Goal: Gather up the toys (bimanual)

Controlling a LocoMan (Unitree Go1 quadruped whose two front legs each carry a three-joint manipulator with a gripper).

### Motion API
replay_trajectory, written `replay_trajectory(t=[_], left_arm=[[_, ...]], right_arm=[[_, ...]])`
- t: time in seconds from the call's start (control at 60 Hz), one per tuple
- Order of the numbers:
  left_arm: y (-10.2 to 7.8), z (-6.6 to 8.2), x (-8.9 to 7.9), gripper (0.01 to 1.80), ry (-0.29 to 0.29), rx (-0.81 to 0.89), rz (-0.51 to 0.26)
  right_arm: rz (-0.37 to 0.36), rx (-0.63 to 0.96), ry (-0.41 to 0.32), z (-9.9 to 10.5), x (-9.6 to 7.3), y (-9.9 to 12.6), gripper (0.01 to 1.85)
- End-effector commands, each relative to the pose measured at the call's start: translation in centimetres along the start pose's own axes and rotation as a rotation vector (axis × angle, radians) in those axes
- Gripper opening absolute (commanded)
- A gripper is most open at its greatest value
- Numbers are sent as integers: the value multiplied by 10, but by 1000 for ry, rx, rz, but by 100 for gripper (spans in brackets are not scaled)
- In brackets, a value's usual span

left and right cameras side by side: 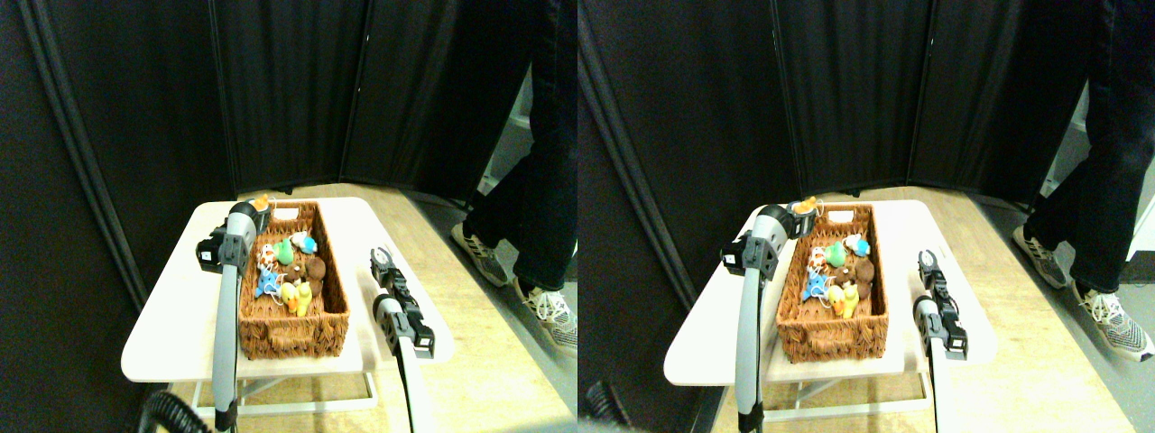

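Toys: small plush figures (291, 271) lying loose inside a wicker basket, grouped in its middle and near part.
Near toys: two yellow figures (298, 296) side by side, closest to the basket's near end; blue figure (268, 282) just left of them, against the left wall.
Middle toys: brown figures (313, 269) toward the right wall; white figure with orange marks (266, 257) toward the left wall.
Far toys: green figure (285, 252) and white-teal figure (304, 242) next to each other, farthest of the group inside.
Orange toy: small orange figure (261, 203) at the tip of the left gripper, above the basket's far left corner.
Basket: long brown woven basket (293, 332) standing on a table, long side running away from the camera; far end bare of toys.
Table: pale low table (162, 338) with rounded corners, on a wooden floor (469, 361).
Left gripper: dark head (260, 215) at the end of a pale limb rising along the basket's left side; jaws closed around the orange toy, as far as can be made out.
Right gripper: dark head (382, 262) over the table, right of the basket and apart from it; jaw state cannot be told.
Person: dark trouser legs (532, 180) and pale sneakers, standing on the floor far right.
Backdrop: dark folding panels (289, 90) behind the table.
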Motion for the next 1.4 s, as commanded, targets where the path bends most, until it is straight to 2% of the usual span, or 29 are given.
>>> replay_trajectory(t=[0.017,0.033,0.05,0.083,0.1,0.117,0.15,0.25,0.45,0.517,0.633,0.667,0.733,0.767,0.85,0.883,0.967,1.067,1.3,1.4], left_arm=[[-2,-3,0,8,-14,-21,-9],[-2,-3,0,8,-14,-21,-9],[0,-2,-1,23,-29,-26,14],[2,0,-1,48,-5,-16,27],[2,0,-1,48,-5,-16,27],[2,1,-1,55,1,-12,32],[3,4,-2,85,29,10,56],[7,9,-3,125,57,58,77],[14,16,-6,149,44,133,62],[15,19,-8,145,26,140,58],[19,33,-11,104,-64,120,15],[20,35,-11,100,-73,118,15],[28,48,-15,83,-103,110,17],[29,49,-16,81,-108,107,16],[47,64,-20,73,-145,128,22],[54,68,-22,69,-171,138,25],[66,76,-26,58,-193,129,23],[91,85,-29,32,-225,96,2],[125,88,-33,18,-286,65,22],[132,86,-35,14,-298,64,30]], right_arm=[[28,3,-11,0,2,4,1],[28,3,-11,0,2,4,1],[30,8,-6,0,2,4,1],[30,3,-10,0,2,4,1],[30,3,-10,0,2,4,1],[28,4,-10,0,2,4,1],[26,10,-9,1,3,4,1],[29,7,-8,1,3,4,1],[39,6,4,1,2,3,1],[38,21,9,2,3,3,1],[42,5,3,4,3,2,1],[39,10,2,4,2,2,1],[30,8,-5,5,2,3,1],[30,10,-6,5,2,3,1],[40,-11,7,5,1,4,1],[43,-9,14,5,1,5,1],[50,-23,18,4,1,7,1],[51,-32,25,2,1,11,1],[53,-31,52,-1,2,16,1],[52,-35,67,-2,2,17,1]])
